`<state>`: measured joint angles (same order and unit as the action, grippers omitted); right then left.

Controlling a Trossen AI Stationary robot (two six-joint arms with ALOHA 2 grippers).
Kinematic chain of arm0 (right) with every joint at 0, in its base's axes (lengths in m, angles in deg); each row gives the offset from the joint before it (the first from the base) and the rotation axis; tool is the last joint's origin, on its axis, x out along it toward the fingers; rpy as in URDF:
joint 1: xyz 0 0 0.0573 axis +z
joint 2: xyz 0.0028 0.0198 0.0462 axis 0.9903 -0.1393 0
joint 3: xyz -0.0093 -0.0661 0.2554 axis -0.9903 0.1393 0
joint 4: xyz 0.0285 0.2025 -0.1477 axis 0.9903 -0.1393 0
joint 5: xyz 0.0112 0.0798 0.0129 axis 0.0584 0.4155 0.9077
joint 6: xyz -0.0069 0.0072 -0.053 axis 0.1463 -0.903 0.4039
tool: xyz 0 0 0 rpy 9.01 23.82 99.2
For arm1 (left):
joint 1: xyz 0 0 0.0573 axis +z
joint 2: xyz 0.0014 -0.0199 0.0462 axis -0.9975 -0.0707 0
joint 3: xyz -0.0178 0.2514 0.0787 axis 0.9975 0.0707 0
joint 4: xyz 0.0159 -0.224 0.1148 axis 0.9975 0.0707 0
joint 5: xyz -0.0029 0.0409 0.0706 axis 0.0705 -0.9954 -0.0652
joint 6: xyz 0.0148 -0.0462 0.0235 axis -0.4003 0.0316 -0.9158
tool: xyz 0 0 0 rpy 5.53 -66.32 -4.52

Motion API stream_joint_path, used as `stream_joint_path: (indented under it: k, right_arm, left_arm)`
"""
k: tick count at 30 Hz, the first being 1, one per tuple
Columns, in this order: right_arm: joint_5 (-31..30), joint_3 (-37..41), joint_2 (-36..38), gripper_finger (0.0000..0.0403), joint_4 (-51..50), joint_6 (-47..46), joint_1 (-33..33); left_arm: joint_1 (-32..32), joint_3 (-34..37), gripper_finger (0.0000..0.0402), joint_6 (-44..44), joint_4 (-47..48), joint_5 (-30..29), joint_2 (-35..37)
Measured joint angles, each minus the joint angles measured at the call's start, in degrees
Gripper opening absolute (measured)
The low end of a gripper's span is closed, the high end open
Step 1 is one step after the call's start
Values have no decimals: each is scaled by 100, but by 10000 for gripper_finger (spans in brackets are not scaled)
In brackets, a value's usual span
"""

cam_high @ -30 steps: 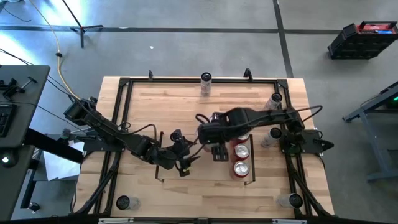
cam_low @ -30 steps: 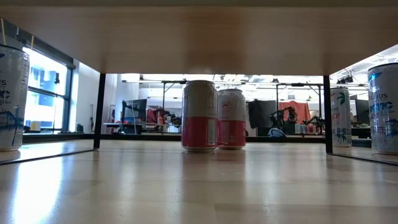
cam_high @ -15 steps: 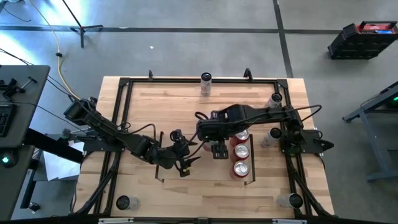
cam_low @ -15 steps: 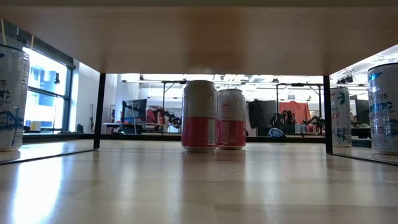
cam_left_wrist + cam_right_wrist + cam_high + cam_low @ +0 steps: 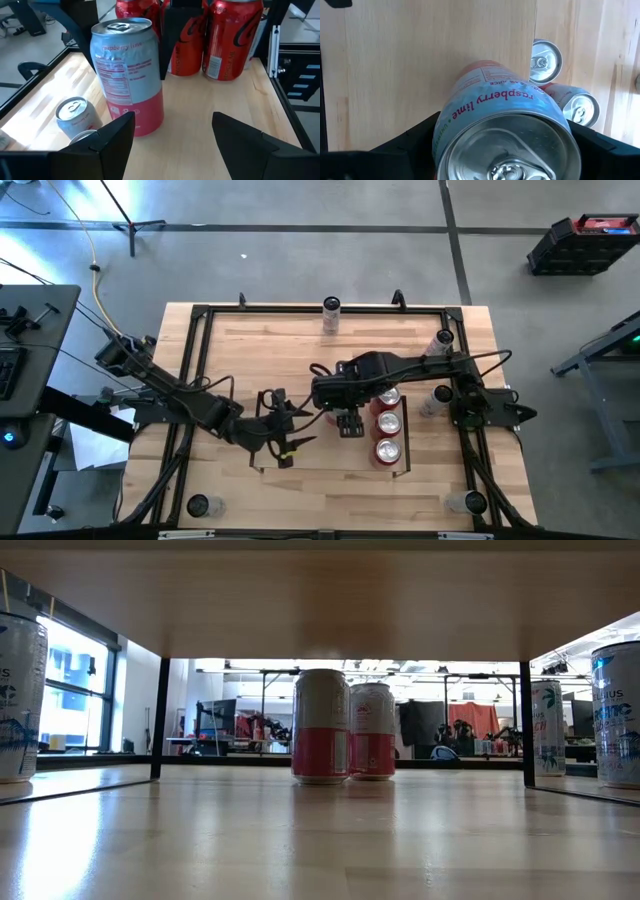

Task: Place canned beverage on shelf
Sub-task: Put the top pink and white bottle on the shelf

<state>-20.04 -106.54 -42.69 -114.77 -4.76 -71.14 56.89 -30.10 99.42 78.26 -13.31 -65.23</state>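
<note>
Right now the right end effector [image 5: 347,423] sits over the middle of the shelf [image 5: 310,460], its two dark fingers [image 5: 415,142] on either side of a raspberry lime can [image 5: 505,135]. That can is pale blue above and pink-red below, and it stands upright on the light wood on top of the shelf. From the left wrist view the same can [image 5: 128,75] stands with its base on the wood, a dark finger of the right arm against its side, so the right end effector is clamped on it.

Just beside it, toward the right rail, red cans [image 5: 387,423] stand in a row on the shelf; the left wrist view shows three of them [image 5: 231,37] behind the raspberry lime can. Two more cans with silver tops [image 5: 546,61] show past the shelf's rail in the right wrist view.

Meanwhile the left end effector [image 5: 284,442] rests low over the left part of the shelf, its fingers [image 5: 107,142] spread apart and holding nothing, aimed at the raspberry lime can.

Further cans stand apart around the tabletop [image 5: 470,470]: one at the far edge [image 5: 331,310], one at each near corner [image 5: 198,505].
</note>
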Motion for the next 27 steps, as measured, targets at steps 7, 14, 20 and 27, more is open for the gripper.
stream_joint_path:
  k: [7, 14, 20, 27]
  right_arm:
    - [-162, 0, 0, 305, -3, -104, 0]
    - [-170, 0, 2, 338, 13, -167, 0]
    - [-170, 0, 2, 360, 13, -236, 0]
    - [-170, 0, 49, 362, 73, -236, 0]
  left_arm:
    - [0, 0, 255, 1, 69, -17, 0]
    - [0, 0, 255, 2, 89, -18, 0]
    - [0, 0, 255, 5, 91, -18, 0]
    - [0, 0, 255, 7, 95, -18, 0]
